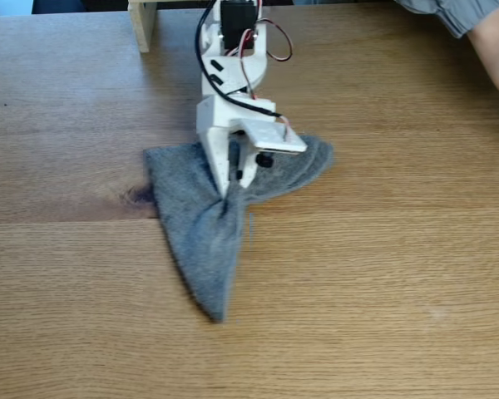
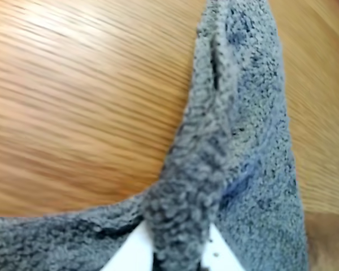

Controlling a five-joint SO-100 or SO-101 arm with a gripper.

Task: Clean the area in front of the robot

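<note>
The robot (image 1: pixel 233 91), a slim white arm with a black servo and red and black wires, reaches down to the oak tabletop (image 1: pixel 382 274). Its gripper (image 1: pixel 233 195) is shut on a bunched fold of a grey terry cloth (image 1: pixel 201 241) that lies spread on the table, trailing toward the front edge. In the wrist view the gripper (image 2: pixel 178 257) sits at the bottom edge, its white fingertips (image 2: pixel 223 254) pinching a ridge of the cloth (image 2: pixel 243 113). The wood (image 2: pixel 73 113) beside it is blurred by motion. A dark knot (image 1: pixel 137 196) shows just left of the cloth.
A pale wooden post (image 1: pixel 142 23) stands at the back, left of the arm's base. A person's arm in a grey sleeve (image 1: pixel 474 29) enters at the top right corner. Bare table extends to the left, right and front of the cloth.
</note>
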